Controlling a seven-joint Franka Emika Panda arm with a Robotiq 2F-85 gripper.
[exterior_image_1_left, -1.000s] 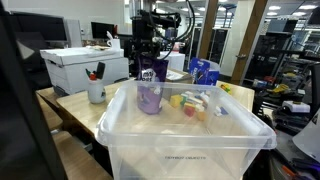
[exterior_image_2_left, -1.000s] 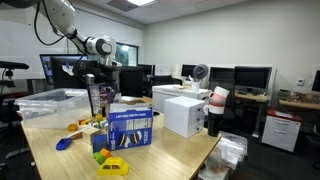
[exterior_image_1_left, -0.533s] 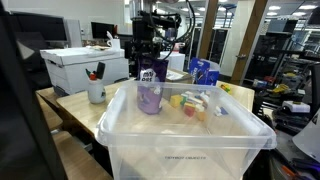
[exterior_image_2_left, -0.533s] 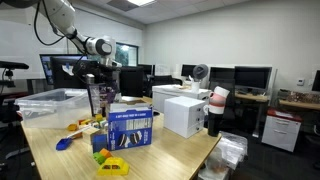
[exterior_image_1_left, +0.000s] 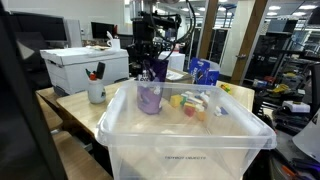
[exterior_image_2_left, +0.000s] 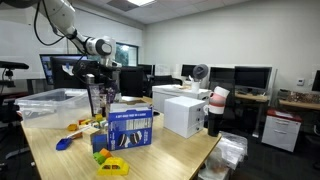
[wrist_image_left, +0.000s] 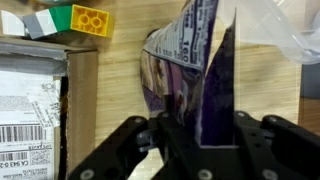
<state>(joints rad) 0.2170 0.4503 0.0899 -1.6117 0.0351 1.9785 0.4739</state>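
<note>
You are working over a wooden table (exterior_image_1_left: 72, 112), and in an exterior view the biggest thing on it is the clear plastic bin (exterior_image_1_left: 188, 128) in the foreground, with a white box (exterior_image_1_left: 85, 67) further back near the table's edge. In an exterior view a blue box (exterior_image_2_left: 128, 130) stands on the table near the bin, and your arm comes down just beyond it. Your claw (wrist_image_left: 198, 120) is clamped on a purple bag (wrist_image_left: 190, 75): the wrist view shows both fingers pressed against its sides while it stands on the bare wood. In an exterior view the purple bag shows behind the bin's far wall, partly through the clear plastic, right under the claw; its lower end touches the table. A white mug (exterior_image_1_left: 96, 92) with pens stands near the white box. Small coloured blocks (exterior_image_2_left: 85, 124) lie on the table between bin and blue box, and the wrist view catches a yellow block (wrist_image_left: 91, 20) near the purple bag
</note>
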